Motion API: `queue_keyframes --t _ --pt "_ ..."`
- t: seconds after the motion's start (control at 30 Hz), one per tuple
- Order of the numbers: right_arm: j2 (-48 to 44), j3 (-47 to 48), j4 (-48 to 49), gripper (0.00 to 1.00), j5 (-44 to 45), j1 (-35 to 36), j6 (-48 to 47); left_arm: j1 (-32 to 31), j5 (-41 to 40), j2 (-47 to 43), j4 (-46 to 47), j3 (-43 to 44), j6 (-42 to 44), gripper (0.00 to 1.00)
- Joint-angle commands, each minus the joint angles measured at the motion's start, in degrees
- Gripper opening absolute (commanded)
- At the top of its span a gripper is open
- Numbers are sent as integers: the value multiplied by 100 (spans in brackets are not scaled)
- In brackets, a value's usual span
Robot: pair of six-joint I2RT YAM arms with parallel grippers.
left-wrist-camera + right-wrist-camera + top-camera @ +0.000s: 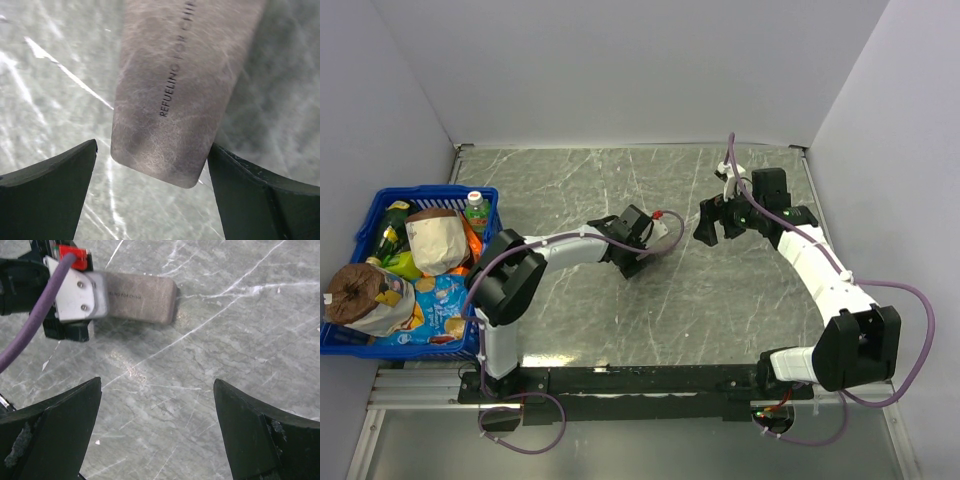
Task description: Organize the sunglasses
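The sunglasses are not showing in any view; their position cannot be told. The grey-brown case [170,90] is lying closed and flat on the tabletop [560,175]. The left tool [151,150] is sitting with fingers apart, the case's rounded end between them, unclamped. The right tool [157,382] is hovering near the case, fingers spread wide, holding nothing. The blue basket [430,192] of groceries is standing far left.
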Motion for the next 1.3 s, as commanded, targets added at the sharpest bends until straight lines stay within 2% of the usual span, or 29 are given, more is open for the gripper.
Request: queue_keyframes --t 0.0,0.47,0.63,0.67,0.77,0.87,1.03,1.1,1.27 --pt "-260 -36 203 100 -37 8 6 41 -628 221 317 140 143 96" --pt "-374 -115 326 100 279 0 -47 244 -1121 450 458 430 72 96" --pt "-681 16 247 100 1034 -18 -292 358 -367 -383 379 54 90 97" --pt "-778 52 212 100 1140 -18 -388 419 -200 -794 274 -9 90 96" --pt "-1417 8 298 100 1509 -18 -574 814 379 -1681 72 -193 -24 96" --pt "-2059 -325 614 100 2098 -27 -539 1472 942 -2508 -156 -246 -200 96" --pt "-3027 -1151 1423 100 3370 -18 -293 2852 1796 -3705 -166 -448 -516 97" --pt "-3458 -1501 1843 100 3679 -18 -205 3386 2078 -4233 -62 -597 -656 96" --pt "-4302 -2232 2592 100 4015 -27 15 4241 2570 -5253 106 -1001 -789 97"
